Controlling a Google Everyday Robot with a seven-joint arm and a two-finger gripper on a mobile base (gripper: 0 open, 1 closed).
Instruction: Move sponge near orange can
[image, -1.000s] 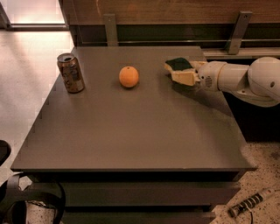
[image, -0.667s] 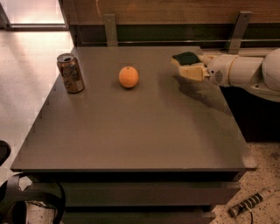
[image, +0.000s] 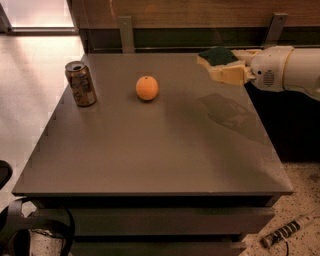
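Observation:
The sponge (image: 218, 56), pale yellow with a dark green top, is held in my gripper (image: 226, 66) above the far right part of the grey table (image: 150, 150), lifted off the surface. My white arm reaches in from the right edge. The orange can (image: 81, 83), upright with a brownish mottled label and silver rim, stands at the table's far left, well away from the sponge.
A round orange fruit (image: 147, 88) lies on the table between the can and the sponge. A wooden wall with metal brackets runs behind the table. A striped object (image: 285, 231) lies on the floor at lower right, and black cables at lower left.
My gripper has risen and drawn back to the right with the sponge, which has lifted off the table.

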